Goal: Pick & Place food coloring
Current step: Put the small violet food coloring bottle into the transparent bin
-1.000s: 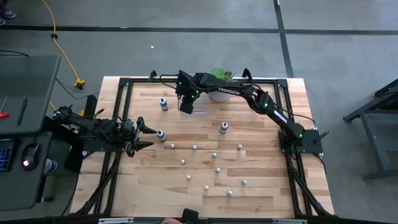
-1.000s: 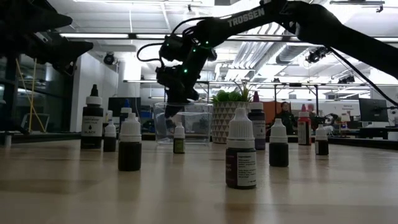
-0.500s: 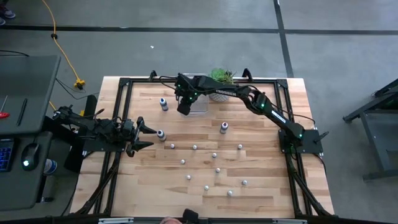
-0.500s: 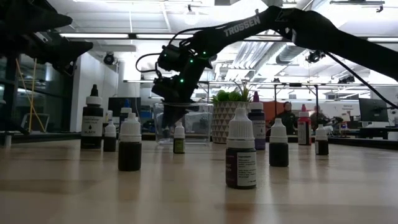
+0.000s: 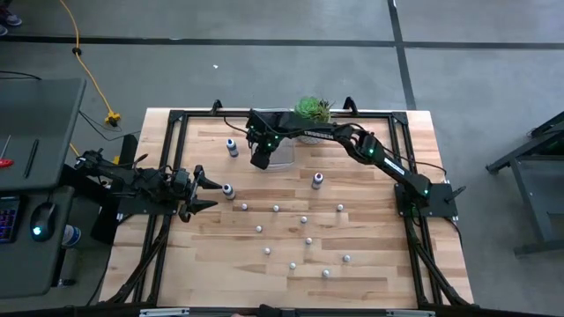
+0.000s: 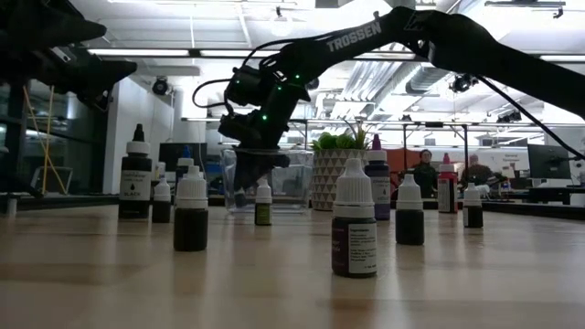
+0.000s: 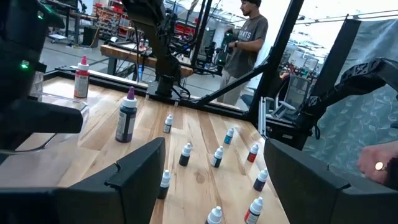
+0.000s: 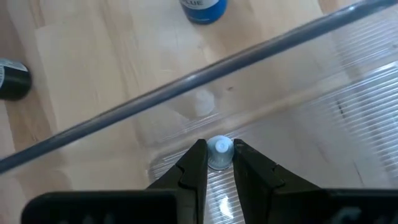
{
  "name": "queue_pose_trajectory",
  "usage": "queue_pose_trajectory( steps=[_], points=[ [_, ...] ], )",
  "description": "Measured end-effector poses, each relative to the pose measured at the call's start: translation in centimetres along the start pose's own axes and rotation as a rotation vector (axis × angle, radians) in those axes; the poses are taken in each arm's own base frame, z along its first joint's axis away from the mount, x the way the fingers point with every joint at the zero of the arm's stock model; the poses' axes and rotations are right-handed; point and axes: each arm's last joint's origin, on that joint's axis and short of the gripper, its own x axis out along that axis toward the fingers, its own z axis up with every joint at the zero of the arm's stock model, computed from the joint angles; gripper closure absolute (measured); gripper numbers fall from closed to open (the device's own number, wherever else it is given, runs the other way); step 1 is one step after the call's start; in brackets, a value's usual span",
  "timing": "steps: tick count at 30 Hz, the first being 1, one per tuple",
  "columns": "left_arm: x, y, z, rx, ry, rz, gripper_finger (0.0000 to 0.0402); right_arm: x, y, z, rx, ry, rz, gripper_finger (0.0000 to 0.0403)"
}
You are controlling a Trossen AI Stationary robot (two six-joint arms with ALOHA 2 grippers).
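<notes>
Right now the right gripper (image 8: 216, 163) is hanging over the clear plastic bin (image 5: 280, 151) at the far side of the table (image 5: 370, 255), its dark fingers (image 8: 194, 167) clenched on the white cap of a small dropper bottle (image 8: 219, 153). The placing step appears to be in hand: the bottle is being carried just inside the bin's near wall, and the ribbed, see-through floor is showing beneath it. The next move seems to call for lowering a little and letting the jaws part so the bottle drops or stands inside the bin; the rim is close beside the fingers, so a clean release wants a straight descent.

The left gripper (image 5: 201, 193) is waiting near the table's left edge with its broad fingers (image 7: 138, 171) spread apart, empty, close to one bottle.

The remaining bottles of food coloring (image 5: 304, 219) are standing scattered over the pale wooden planks, mostly in the near half, well apart from the bin. They are looking like squat cylinders with conical white caps (image 6: 190, 185), dark liquid and paper labels; one larger blue-labelled bottle (image 8: 203, 9) is standing just outside the bin. A spiky green succulent (image 5: 312, 108) in a patterned white pot is sitting beside the bin.
</notes>
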Motion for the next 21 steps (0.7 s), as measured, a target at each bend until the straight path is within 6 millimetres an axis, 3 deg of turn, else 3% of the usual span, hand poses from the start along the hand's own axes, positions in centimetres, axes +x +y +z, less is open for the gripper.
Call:
queue_pose_trajectory(
  steps=[21],
  points=[
    [0.0, 0.0, 0.0, 0.0, 0.0, 0.0, 0.013, -0.7, 1.5, 0.2, 0.023, 0.008, 0.059, 0.0342]
  ],
)
